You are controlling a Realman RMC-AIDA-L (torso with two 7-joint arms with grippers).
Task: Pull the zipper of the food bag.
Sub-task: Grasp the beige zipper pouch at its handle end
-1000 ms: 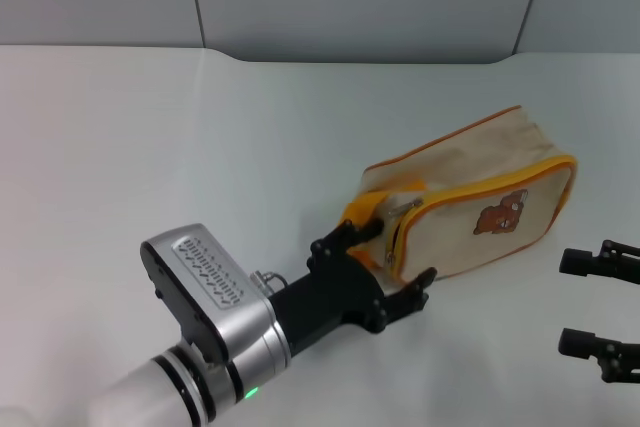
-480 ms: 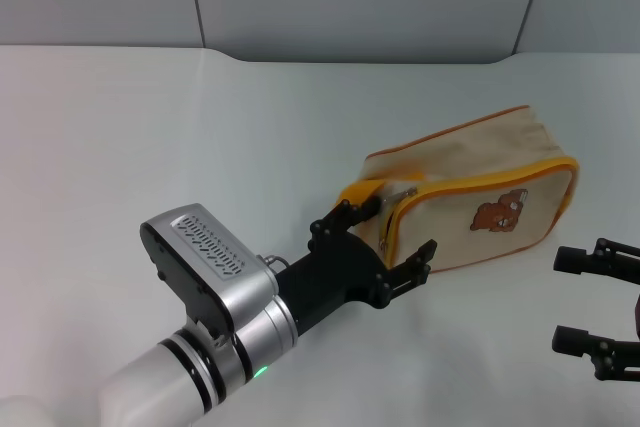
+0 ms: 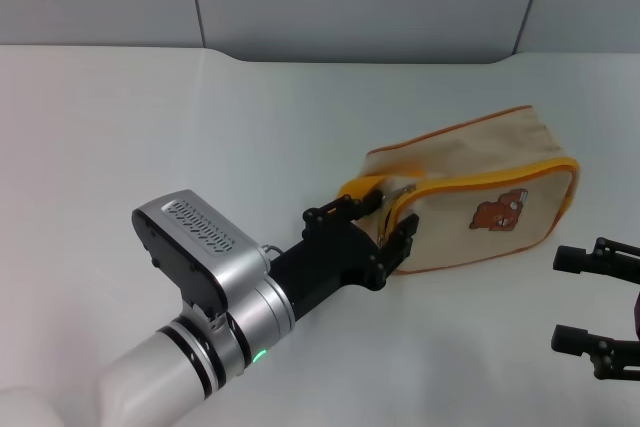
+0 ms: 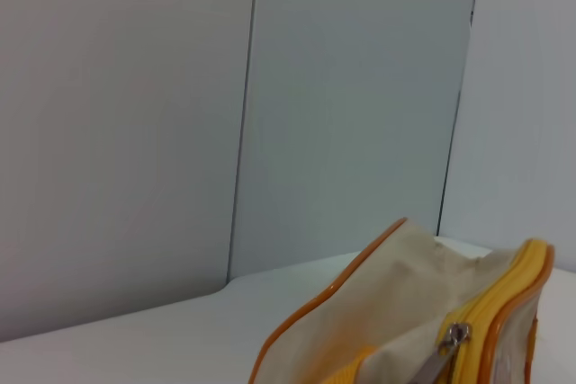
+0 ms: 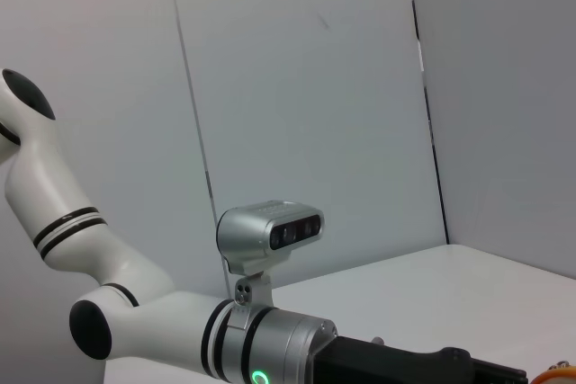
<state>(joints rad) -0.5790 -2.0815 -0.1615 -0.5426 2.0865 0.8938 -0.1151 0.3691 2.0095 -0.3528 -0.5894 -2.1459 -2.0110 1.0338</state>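
The food bag (image 3: 470, 162) lies on the white table, a cream pouch with orange-yellow piping and a brown bear print (image 3: 500, 215). Its silver zipper pull (image 3: 403, 188) sits at the bag's left end, beside the orange loop handle (image 3: 360, 192). My left gripper (image 3: 375, 225) has its fingers closing around that end of the bag, one at the handle, one on the front face below the pull. The left wrist view shows the bag (image 4: 378, 312) and the pull (image 4: 453, 337) close up. My right gripper (image 3: 595, 302) is open and empty, right of the bag.
The white table (image 3: 200, 127) stretches to the left and behind the bag, up to a grey wall. The right wrist view shows my left arm and its wrist camera (image 5: 270, 233).
My left gripper's fingers have moved in from wide apart and are still closing around the bag's left end. The bag has shifted slightly. The right gripper has barely moved.
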